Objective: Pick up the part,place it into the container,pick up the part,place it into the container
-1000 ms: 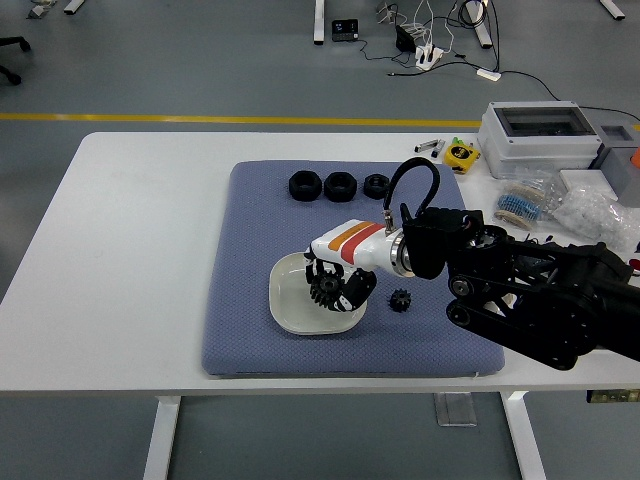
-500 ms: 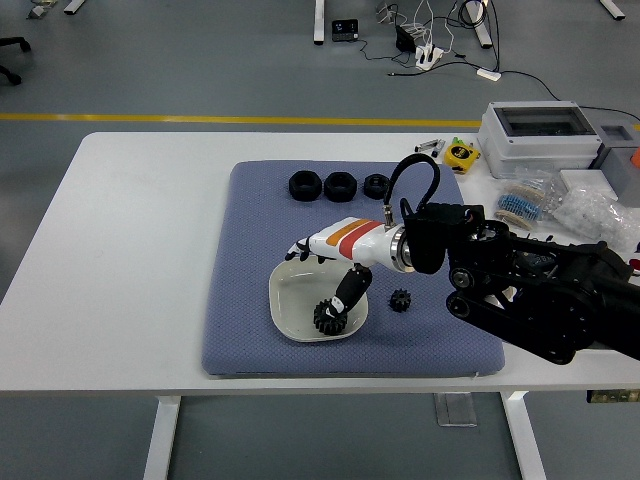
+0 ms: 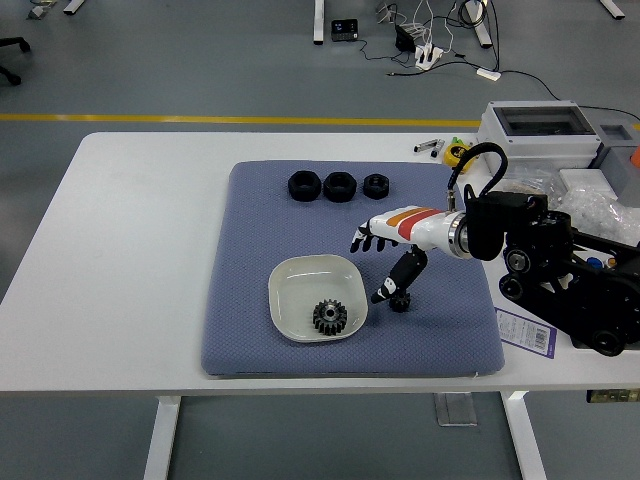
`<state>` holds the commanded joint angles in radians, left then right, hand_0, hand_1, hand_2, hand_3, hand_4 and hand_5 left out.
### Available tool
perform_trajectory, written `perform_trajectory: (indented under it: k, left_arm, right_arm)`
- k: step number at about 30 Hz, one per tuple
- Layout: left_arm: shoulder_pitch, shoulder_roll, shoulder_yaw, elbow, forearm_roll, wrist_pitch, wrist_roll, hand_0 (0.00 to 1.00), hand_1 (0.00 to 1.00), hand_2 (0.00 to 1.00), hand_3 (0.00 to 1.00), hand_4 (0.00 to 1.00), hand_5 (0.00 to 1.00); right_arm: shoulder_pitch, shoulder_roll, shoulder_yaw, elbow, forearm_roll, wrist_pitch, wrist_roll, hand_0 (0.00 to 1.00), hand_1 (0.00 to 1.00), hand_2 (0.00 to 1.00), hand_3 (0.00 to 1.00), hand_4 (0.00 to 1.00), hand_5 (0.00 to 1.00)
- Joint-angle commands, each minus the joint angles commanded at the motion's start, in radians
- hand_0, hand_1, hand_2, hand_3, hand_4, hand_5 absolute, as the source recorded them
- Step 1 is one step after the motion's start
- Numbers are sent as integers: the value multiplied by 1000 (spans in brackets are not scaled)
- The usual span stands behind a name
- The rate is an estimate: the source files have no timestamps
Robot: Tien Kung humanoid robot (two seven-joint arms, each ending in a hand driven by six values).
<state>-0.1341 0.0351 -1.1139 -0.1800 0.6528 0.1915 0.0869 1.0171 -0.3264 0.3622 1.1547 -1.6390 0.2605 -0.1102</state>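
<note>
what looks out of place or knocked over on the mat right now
Nothing stands out. One gear lies flat in the white bowl, a smaller gear sits on the blue mat under the right hand, and three black rings line the far edge. Nothing is spilled or tipped.

Right hand let go of the gear, now lying alone in the white bowl; hand withdrew rightward, fingers spread. Thumb now at the small gear on the mat.
</note>
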Motion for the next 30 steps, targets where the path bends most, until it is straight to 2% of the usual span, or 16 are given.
perform_trajectory:
  k: [1,6,7,18,30]
  left_arm:
    - [0,0,0,0,1,0,0,711,608,641,567,622,701]
    - [0,-1,2,0,-3,1,-1,711,608,641,567,622,701]
    - [0,-2,2,0,-5,1,-1,711,609,642,567,621,700]
    - [-4,-4,10,0,-18,1,-4,711,613,642,567,620,700]
    - [-8,-3,11,0,-21,0,-5,711,614,642,568,621,700]
  right_arm:
    - [-6,0,-2,-6,-1,-5,4,467,574,604,546,921,249]
    - [-37,-1,-6,-40,-13,-24,8,467,574,604,546,921,249]
    - [-41,-2,-8,-43,-14,-26,8,457,559,586,535,891,234]
    - [-67,12,-11,-85,-29,-58,21,447,549,577,526,874,225]
    - [-72,9,-28,-107,-35,-50,16,438,540,566,523,854,210]
